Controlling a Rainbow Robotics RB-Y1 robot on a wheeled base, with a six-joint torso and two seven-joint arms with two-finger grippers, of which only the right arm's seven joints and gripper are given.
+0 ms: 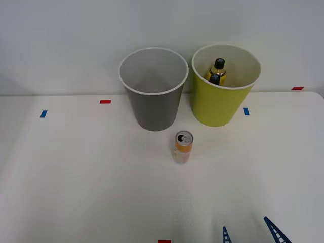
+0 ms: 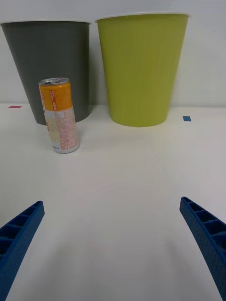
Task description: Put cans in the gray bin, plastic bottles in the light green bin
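An orange and white can (image 1: 183,147) (image 2: 59,115) stands upright on the white table, just in front of the two bins. The gray bin (image 1: 153,91) (image 2: 49,66) has nothing inside that I can see. Beside it stands the light green bin (image 1: 223,88) (image 2: 142,68), with two black-capped plastic bottles (image 1: 216,72) inside. My right gripper (image 1: 250,235) (image 2: 113,244) is open near the table's front edge, well short of the can, with nothing between its blue fingers (image 2: 19,235).
Small red tape marks (image 1: 105,102) and blue tape marks (image 1: 43,114) lie on the white table (image 1: 76,177). A pale wall rises right behind the bins.
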